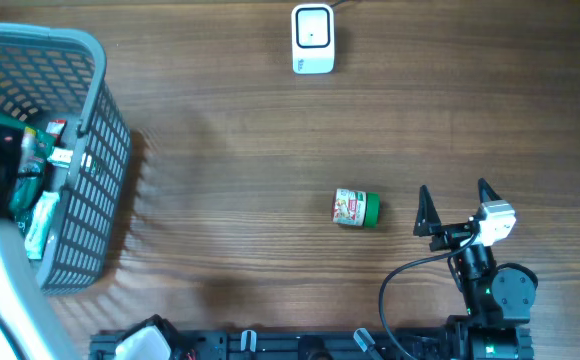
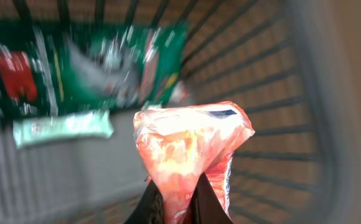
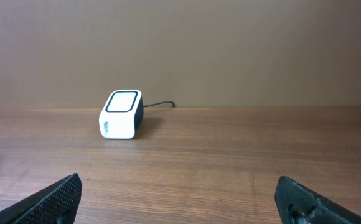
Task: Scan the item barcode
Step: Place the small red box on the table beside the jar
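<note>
Left wrist view only: left gripper (image 2: 178, 200) pinches an orange packet (image 2: 190, 146) above the basket (image 2: 280, 93). Overhead, lower right: right gripper (image 1: 453, 190) stands wide, empty

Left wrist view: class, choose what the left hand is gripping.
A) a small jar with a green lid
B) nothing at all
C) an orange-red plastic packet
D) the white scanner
C: the left hand is shut on the bottom of the orange-red packet, which stands crumpled above it, with the basket wall behind.
</note>
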